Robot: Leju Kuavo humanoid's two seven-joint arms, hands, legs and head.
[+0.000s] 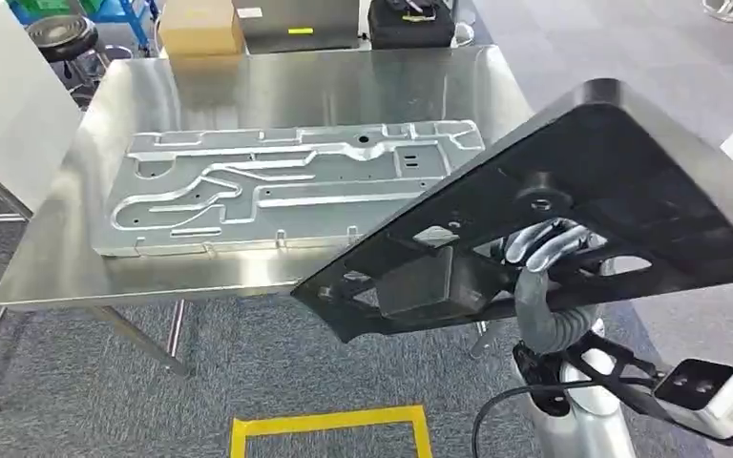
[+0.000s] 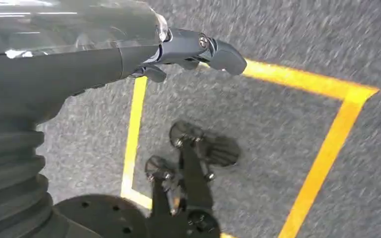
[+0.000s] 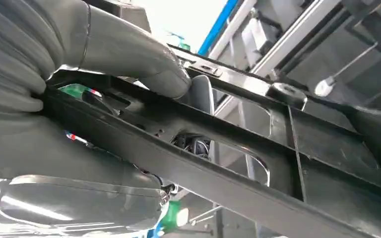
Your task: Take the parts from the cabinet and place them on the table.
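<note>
Silver fingers (image 1: 546, 243) of the robot's right hand (image 1: 544, 250) curl through an opening in a large black plastic panel (image 1: 573, 191), gripping it from beneath; in the right wrist view the thick grey thumb (image 3: 144, 62) presses on a rib of the same panel (image 3: 258, 163). The panel is held tilted, its far edge raised, its lower corner overhanging the near right edge of the steel table (image 1: 277, 91). A stamped silver metal plate (image 1: 286, 186) lies flat across the tabletop, just beside the panel. A cardboard box (image 1: 198, 27) and dark cases stand beyond the table. The left hand (image 2: 188, 49) hangs over grey carpet marked with yellow tape (image 2: 322, 153), dark fingers loosely extended, holding nothing.
</note>
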